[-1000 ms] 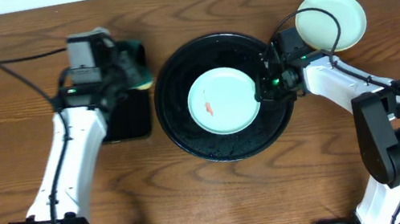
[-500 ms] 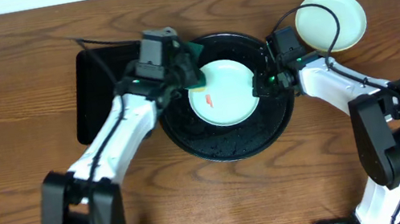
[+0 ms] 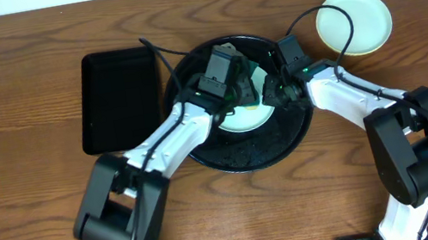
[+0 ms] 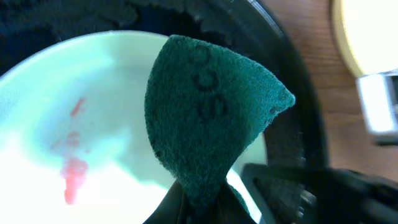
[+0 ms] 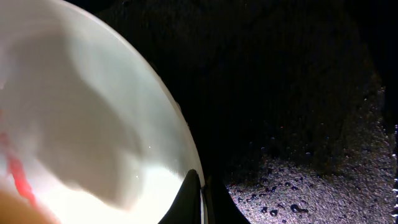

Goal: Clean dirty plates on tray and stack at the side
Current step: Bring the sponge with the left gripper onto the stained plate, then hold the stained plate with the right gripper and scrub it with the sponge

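L gripper (image 3: 241,96) w/ sponge (image 4: 211,118) went from rect. tray (image 3: 119,97) across to plate (image 4: 93,130); sponge now over its middle, not left rim. R gripper (image 3: 276,92) crept slightly up-left.

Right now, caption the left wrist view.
Left pincer holds a green sponge over the red-smeared plate on the tray.

Pale mint plate (image 4: 93,74) shows an orange-red smear (image 4: 73,177), streaky and blotched. The scouring pad (image 4: 211,124) is dark green and fuzzy. The round tray (image 5: 298,124) gleams glossy black, speckled with droplets. There's a pale yellow plate (image 3: 354,22), a plain black rectangular tray (image 3: 117,99), and a brown wood-grain worktop (image 3: 16,188).
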Robot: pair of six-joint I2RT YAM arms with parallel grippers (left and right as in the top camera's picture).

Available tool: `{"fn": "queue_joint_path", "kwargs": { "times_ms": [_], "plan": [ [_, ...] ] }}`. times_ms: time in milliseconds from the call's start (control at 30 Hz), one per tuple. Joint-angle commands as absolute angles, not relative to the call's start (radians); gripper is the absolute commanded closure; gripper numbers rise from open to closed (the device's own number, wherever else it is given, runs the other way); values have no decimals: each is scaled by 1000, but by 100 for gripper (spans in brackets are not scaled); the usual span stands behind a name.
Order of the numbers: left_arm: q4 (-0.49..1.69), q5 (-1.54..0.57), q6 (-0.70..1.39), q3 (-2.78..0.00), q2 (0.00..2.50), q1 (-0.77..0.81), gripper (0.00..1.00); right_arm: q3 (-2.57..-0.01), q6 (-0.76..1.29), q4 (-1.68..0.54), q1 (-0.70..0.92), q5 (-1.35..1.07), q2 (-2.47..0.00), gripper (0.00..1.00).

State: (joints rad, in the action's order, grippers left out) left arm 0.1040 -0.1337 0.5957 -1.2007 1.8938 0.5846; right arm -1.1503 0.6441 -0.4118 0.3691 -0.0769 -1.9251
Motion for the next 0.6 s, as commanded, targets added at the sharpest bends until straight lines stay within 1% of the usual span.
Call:
{"fn": "queue_joint_path", "kwargs": {
  "times_ms": [0, 233, 333, 500, 567],
  "plan": [
    [87, -92, 617, -1193, 1941, 585, 91, -1150, 661, -428, 389, -53, -1936, 99],
    [110, -66, 623, -1193, 1996, 572, 91, -1150, 657, -449, 383, -52, -1936, 99],
    [151, 52, 623, -1193, 2013, 572, 91, -1150, 657, -453, 379, -52, -1936, 99],
    [246, 339, 617, -1193, 2016, 569, 91, -1150, 649, -464, 379, -48, -1936, 99],
    [250, 408, 561, -1193, 2014, 561, 91, -1150, 645, -467, 379, -39, -1936, 99]
  ]
}}
